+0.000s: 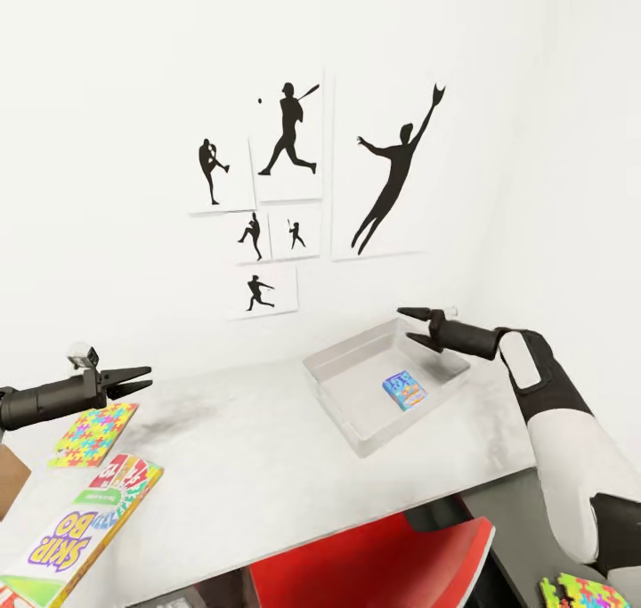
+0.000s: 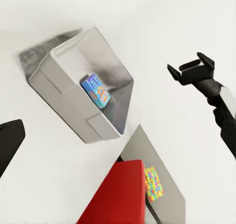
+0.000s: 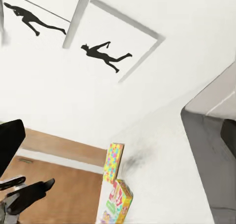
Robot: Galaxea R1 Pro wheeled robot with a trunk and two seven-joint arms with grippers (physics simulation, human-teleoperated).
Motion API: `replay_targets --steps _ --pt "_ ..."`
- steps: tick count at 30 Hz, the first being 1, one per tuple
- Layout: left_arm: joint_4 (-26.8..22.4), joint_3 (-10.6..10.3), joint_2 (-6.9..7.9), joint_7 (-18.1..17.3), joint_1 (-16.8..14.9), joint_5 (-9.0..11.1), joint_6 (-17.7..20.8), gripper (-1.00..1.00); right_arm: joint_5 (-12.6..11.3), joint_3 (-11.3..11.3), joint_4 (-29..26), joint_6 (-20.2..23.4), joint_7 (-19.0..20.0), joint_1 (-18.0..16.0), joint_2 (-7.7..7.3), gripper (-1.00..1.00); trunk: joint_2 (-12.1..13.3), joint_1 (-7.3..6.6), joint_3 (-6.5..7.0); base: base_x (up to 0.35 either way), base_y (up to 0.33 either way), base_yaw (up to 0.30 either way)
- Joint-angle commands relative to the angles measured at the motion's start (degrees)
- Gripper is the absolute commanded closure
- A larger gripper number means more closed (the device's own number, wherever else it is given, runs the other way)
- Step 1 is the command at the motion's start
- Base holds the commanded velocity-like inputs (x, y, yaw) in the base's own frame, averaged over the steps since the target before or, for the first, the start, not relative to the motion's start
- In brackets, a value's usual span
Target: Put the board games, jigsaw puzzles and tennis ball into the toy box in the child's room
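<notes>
The white wall [image 1: 133, 101] carries black baseball silhouette prints [image 1: 289, 136]. Below it the pale tabletop [image 1: 267, 448] holds the toy box [image 1: 356, 430], with a blue board game [image 1: 405, 390] lying inside. A Skip-Bo game [image 1: 62, 537] and a jigsaw [image 1: 93, 433] rest at the tabletop's left end. The right tool [image 1: 417, 325] hovers open over the box; the left tool [image 1: 133, 381] hangs open just above the jigsaw.
</notes>
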Motion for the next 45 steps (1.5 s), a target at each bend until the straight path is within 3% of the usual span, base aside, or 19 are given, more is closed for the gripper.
replay_targets --steps 1,5,9,14,18,21,24,33,45 --pt "0.0 0.0 0.07 -0.2 0.0 0.0 0.5 -1.00 0.3 0.0 -1.8 0.3 1.8 1.5 -0.07 -1.00 -0.1 0.02 -0.03 -0.257 -0.042 -0.028" --pt "0.1 0.1 0.36 -0.2 0.3 0.0 0.1 -1.00 0.3 0.1 -8.8 0.3 7.5 8.7 -1.25 -1.00 -0.1 0.02 0.35 -0.175 -0.053 -0.071" --pt "0.1 0.2 0.66 -0.2 0.6 0.0 -0.1 -1.00 0.4 -0.7 -11.3 0.3 12.0 12.7 -1.96 -1.00 -0.1 0.02 0.73 -0.062 -0.021 -0.103" --pt "0.1 0.3 1.32 -0.2 2.0 0.0 -0.3 -1.00 0.5 -2.2 -15.9 0.0 20.6 18.3 -2.45 -1.00 -0.1 0.02 1.20 -0.019 -0.006 -0.116" --pt "0.1 0.4 1.66 -0.2 3.4 0.1 -0.6 -1.00 0.5 -2.9 -21.5 -4.3 26.6 22.7 -2.50 -1.00 -0.1 0.02 1.58 -0.005 -0.002 -0.128" --pt "0.1 0.4 1.77 -0.2 4.7 0.1 -2.1 -1.00 0.5 -3.1 -25.1 -9.2 30.7 28.2 -2.20 -1.00 -0.1 0.02 1.85 -0.002 -0.001 -0.136" --pt "0.1 0.4 1.80 -0.2 6.0 0.1 -3.0 -1.00 0.5 -3.1 -26.2 -12.2 32.7 31.5 -1.95 -1.00 -0.1 0.02 2.13 -0.001 0.000 -0.133" --pt "0.0 1.2 1.95 -0.2 8.1 0.2 -3.7 -1.00 0.6 -1.4 -27.2 -21.6 34.4 35.7 -1.11 -1.00 -0.1 0.02 2.95 0.000 0.000 -0.052" --pt "-0.2 2.0 2.06 -0.2 8.2 0.2 -3.7 -1.00 1.3 0.0 -28.2 -23.6 33.7 36.6 -0.49 -1.00 -0.1 0.02 3.29 0.000 0.000 -0.003"
